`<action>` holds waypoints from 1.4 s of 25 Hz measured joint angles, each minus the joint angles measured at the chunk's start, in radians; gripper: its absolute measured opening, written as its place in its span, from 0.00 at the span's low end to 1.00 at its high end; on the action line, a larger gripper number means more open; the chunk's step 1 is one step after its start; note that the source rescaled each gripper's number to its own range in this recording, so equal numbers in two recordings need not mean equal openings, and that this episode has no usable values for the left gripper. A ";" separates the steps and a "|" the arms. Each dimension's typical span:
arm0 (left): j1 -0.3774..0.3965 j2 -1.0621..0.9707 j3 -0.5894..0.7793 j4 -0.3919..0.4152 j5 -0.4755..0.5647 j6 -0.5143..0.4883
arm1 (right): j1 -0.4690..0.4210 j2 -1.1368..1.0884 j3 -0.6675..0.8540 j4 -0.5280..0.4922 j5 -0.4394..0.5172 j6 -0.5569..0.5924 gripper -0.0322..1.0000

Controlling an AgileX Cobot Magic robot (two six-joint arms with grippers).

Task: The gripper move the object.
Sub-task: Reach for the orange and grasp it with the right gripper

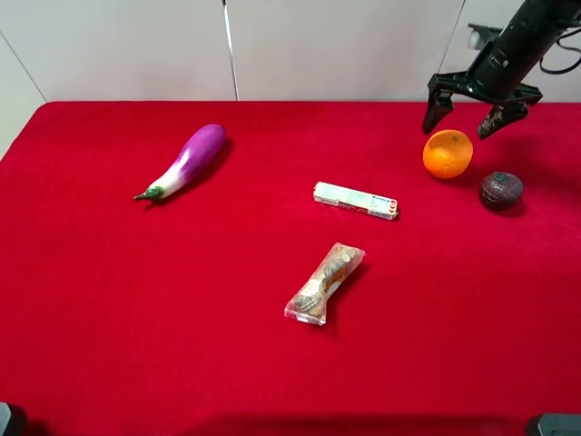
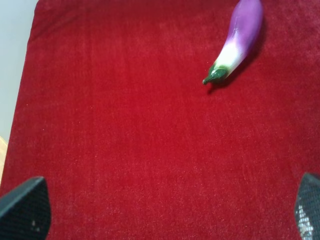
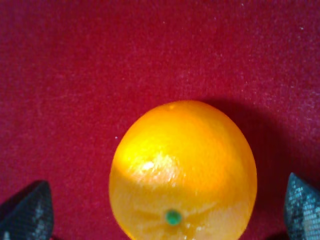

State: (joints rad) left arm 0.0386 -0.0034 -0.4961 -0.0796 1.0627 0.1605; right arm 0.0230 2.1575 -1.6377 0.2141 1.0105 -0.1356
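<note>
Red cloth covers the table (image 1: pixel 91 318). At upper left lies a purple eggplant (image 1: pixel 186 160); the left tool (image 2: pixel 165 212) is spread wide open over bare cloth. At centre are a small white box (image 1: pixel 355 200), its print too small to read, and a clear packet (image 1: pixel 324 283). At upper right sits the orange (image 1: pixel 448 153), round, with no long axis and its green stem dot upward. The right tool (image 1: pixel 460 123) is spread open just above it. A brown ball (image 1: pixel 501 190) sits just beside the orange.
</note>
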 joint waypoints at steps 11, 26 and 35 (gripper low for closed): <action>0.000 0.000 0.000 0.000 0.000 0.000 | 0.000 0.075 0.000 -0.014 -0.001 0.000 1.00; 0.000 0.000 0.000 0.000 0.000 0.000 | 0.000 0.139 -0.002 -0.026 -0.011 0.000 1.00; 0.000 0.000 0.000 0.000 0.000 0.000 | 0.000 0.139 -0.003 -0.029 -0.011 0.000 0.12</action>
State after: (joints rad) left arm 0.0386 -0.0034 -0.4961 -0.0796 1.0627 0.1605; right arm 0.0230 2.2965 -1.6411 0.1853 0.9992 -0.1356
